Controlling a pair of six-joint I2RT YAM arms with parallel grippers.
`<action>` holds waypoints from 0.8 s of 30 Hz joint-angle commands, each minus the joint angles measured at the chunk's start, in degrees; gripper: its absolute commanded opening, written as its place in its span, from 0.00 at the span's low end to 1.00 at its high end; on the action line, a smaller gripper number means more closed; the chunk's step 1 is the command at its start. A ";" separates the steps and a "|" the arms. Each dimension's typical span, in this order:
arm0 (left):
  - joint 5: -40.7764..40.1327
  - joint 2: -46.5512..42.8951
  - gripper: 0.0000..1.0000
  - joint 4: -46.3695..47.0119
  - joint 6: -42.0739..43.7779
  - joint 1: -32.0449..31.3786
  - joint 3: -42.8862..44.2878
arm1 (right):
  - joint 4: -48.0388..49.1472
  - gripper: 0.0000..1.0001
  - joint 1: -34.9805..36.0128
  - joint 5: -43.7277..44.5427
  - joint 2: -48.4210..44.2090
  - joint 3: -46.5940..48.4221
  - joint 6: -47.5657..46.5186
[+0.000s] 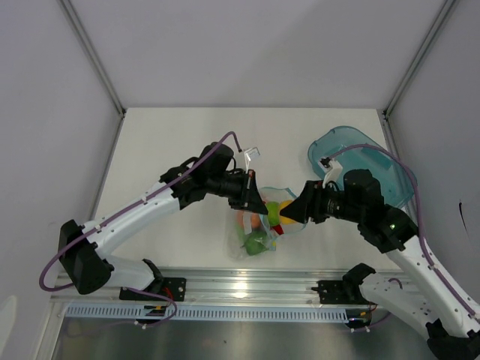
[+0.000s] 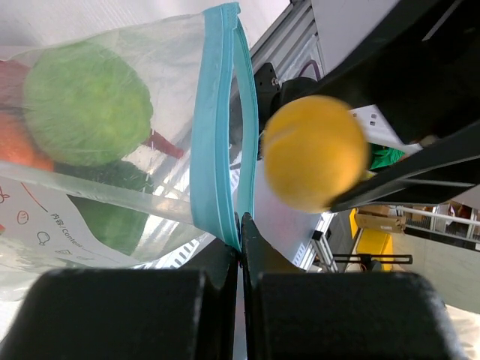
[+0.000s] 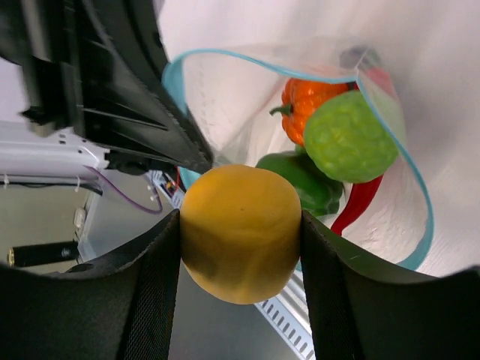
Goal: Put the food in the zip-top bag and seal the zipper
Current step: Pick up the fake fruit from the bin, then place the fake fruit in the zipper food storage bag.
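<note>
The left gripper is clenched on the blue zipper of the clear bag, pinching one lip of the mouth at a single spot. The right gripper is grasping the yellow lemon between its pads, just outside the opening. In the overhead view both sit at the centre of the frame, a little above the metal rail. A lime, an orange piece, a green pepper and a red pepper already lie inside. The likely trouble is at the rim. The mouth is held from one side only, so the free lip may sag or fold inward, and the lemon could then land on the zipper and roll off onto the table — possibly toward the rail at the lower edge. The film is thin and looks slick, so a push from the lemon might also drag the strip out of the pinch and tip the loaded bag. The two sets of fingers are close together, and crowding them risks a knock. The table is plain matte white, with pale walls on three sides meeting at grey seams. A teal tray sits at the upper right, well apart from the bag. Whether the bottom of the bag rests on the table or hangs free I cannot tell.
</note>
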 commanded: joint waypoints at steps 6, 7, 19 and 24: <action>-1.94 -4.02 0.01 1.11 -2.39 0.25 -0.11 | 7.70 0.52 6.69 2.47 7.53 -0.27 2.35; -2.03 -4.37 0.01 1.02 -2.39 0.34 -0.20 | 7.53 0.56 7.56 3.26 9.02 0.69 2.44; -3.26 -5.78 0.00 0.13 -2.56 0.34 -0.11 | -1.96 0.99 8.89 13.11 4.91 4.12 1.21; -6.24 -6.40 0.01 -0.30 -3.88 0.34 0.24 | -7.05 0.99 8.98 13.56 1.13 6.23 1.21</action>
